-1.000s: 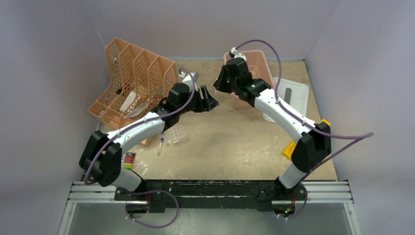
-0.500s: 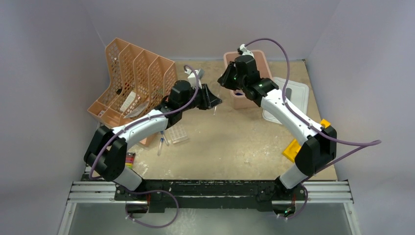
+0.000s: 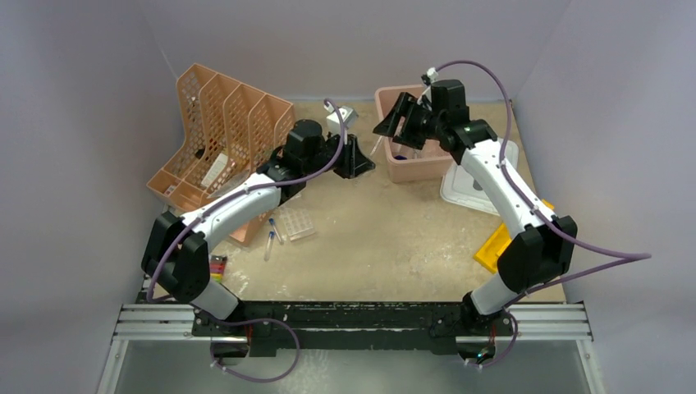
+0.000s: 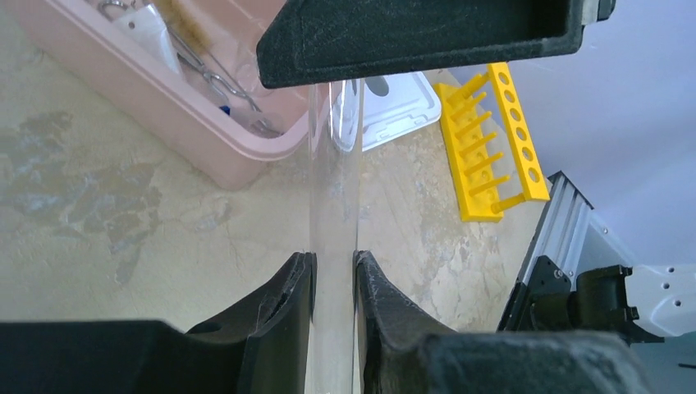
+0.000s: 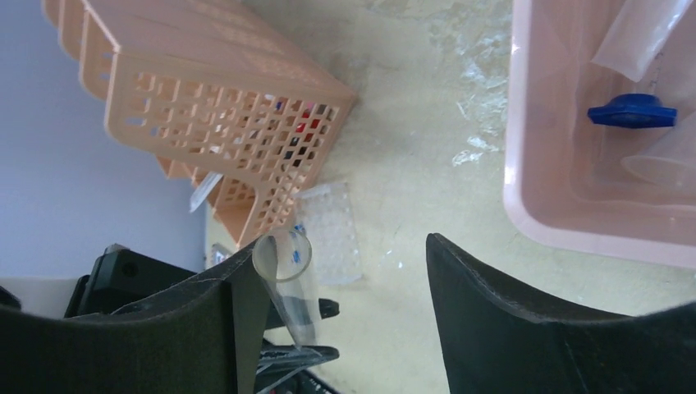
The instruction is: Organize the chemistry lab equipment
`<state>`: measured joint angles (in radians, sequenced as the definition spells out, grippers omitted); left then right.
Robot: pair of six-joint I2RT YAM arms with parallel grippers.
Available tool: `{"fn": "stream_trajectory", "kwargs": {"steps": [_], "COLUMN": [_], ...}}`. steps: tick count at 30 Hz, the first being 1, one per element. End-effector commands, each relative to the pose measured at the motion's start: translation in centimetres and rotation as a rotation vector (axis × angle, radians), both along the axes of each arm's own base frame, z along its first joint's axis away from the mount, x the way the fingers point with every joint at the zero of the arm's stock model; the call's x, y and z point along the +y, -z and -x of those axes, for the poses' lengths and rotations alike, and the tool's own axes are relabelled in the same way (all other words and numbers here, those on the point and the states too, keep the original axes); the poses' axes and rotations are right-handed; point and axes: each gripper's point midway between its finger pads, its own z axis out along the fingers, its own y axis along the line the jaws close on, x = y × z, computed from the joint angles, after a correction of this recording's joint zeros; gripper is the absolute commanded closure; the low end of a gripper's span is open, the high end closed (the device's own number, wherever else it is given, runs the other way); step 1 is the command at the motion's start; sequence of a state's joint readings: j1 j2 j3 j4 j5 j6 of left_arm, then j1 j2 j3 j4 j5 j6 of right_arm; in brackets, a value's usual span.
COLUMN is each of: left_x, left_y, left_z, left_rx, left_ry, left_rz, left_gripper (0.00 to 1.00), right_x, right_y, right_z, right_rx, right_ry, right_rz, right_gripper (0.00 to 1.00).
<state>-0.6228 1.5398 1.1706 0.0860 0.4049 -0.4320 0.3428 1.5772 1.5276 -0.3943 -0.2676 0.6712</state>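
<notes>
From above, the left pincer (image 3: 359, 158) sits just off the left wall of the pink bin (image 3: 418, 171). The right pincer (image 3: 394, 125) hangs over that same wall, facing the left one. What the left pincer holds is too slight to make out here.

In the left wrist view, that pincer is clamped on a clear tube (image 4: 335, 205), which spans the gap from one finger to the other. The bin lies just beyond, with metal forceps (image 4: 215, 78) inside.

In the right wrist view, the right pincer's fingers stand wide apart with nothing held between them. The tube's open end rises towards them, just outside the bin. The flask's blue base (image 5: 632, 111) is inside the bin.

The left arm already has the tube, so I judge a short carry over the bin's rim comes next, or else a handover along the tube's axis.
</notes>
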Motion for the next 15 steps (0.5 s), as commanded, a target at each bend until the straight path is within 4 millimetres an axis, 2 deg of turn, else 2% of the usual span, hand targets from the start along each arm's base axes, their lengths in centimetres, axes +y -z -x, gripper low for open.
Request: {"fn": "stream_trajectory", "kwargs": {"steps": [1, 4, 8, 15], "left_x": [-0.5, -0.5, -0.4, -0.4], "left_y": [-2.8, -2.9, -2.3, -1.7], "left_z": [-0.3, -0.6, -0.7, -1.1], "left_rx": [-0.144, -0.170, -0.167, -0.182], "left_ry": [0.086, 0.092, 0.108, 0.127], "left_rz": [-0.046, -0.066, -0.104, -0.155], "left_gripper": [1.00, 1.00, 1.00, 1.00], "right_x": [0.0, -0.2, -0.2, 0.3], "right_y": [-4.3, -4.5, -4.0, -3.9], "right_z": [1.3, 1.6, 1.6, 1.8], "right_rx": [-0.018, 0.027, 0.074, 0.112], "right_ry": [-0.064, -0.084, -0.107, -0.155], "right_rz": [-0.099, -0.159, -0.193, -0.220], "right_gripper": [0.33, 0.39, 0.54, 0.71]}}
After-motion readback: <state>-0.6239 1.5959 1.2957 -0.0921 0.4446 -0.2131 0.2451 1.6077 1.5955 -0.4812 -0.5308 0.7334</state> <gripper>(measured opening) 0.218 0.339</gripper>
